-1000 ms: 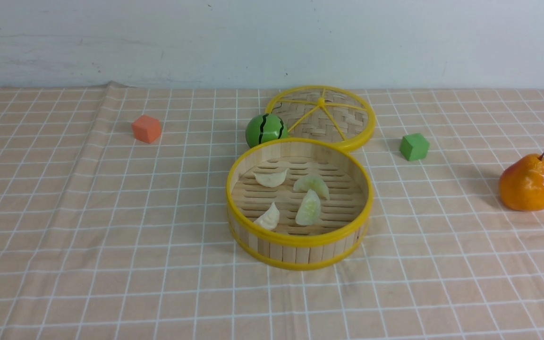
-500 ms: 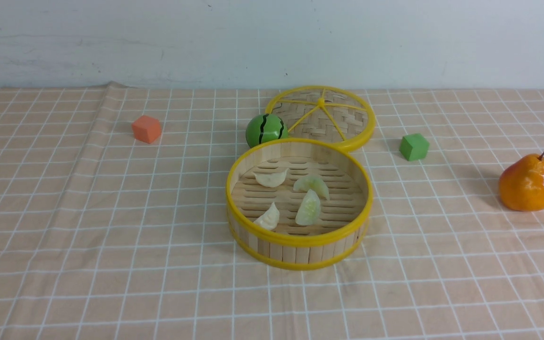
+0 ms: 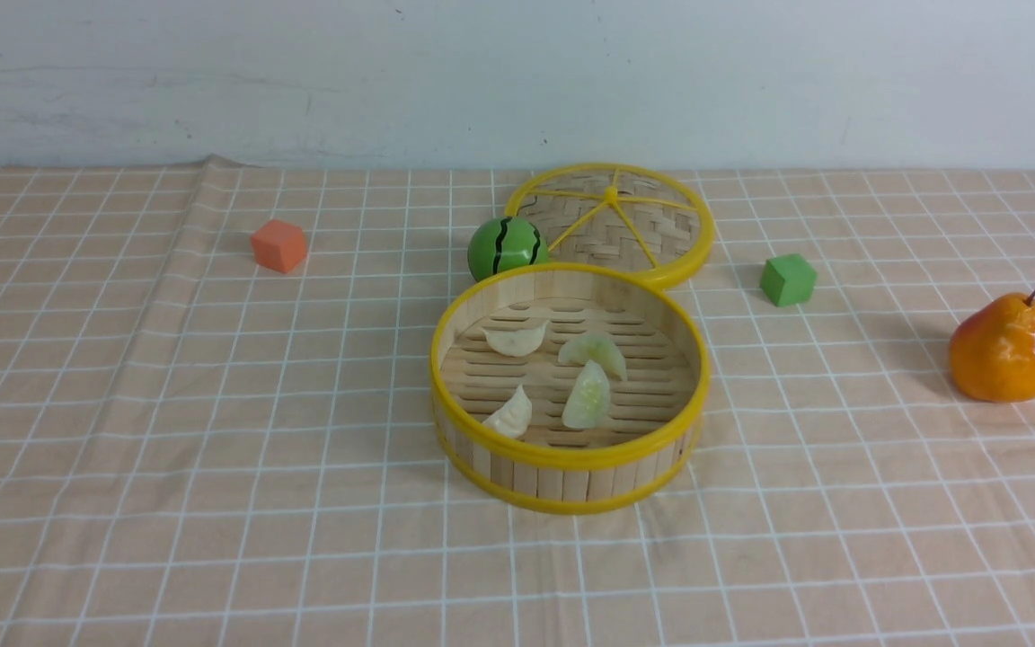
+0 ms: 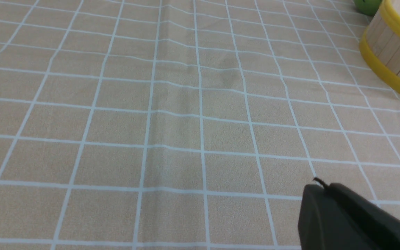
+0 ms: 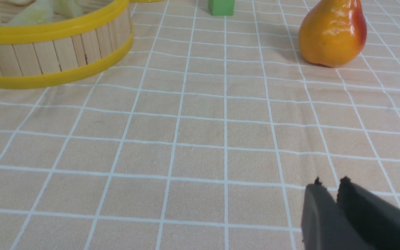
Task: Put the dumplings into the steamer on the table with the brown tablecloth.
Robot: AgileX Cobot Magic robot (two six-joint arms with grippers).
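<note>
Peach-tan gridded brown tablecloth (image 3: 212,431) drapes the whole surface below a pale wall, and at centre frame the steamer (image 3: 569,454) holds all four dumplings (image 3: 587,395) on its slatted floor, two cream on the left, two pale green on the right. Just above it lie a woven lid (image 3: 652,235) and a striped green ball (image 3: 504,247), with an orange cube (image 3: 279,244) upper left, a green cube (image 3: 788,279) and a pear (image 3: 1004,348) at right. Both arms hang low over bare cloth: the right gripper (image 5: 329,185) has its jaws slightly apart on nothing, the left gripper (image 4: 319,187) looks clenched and empty.
</note>
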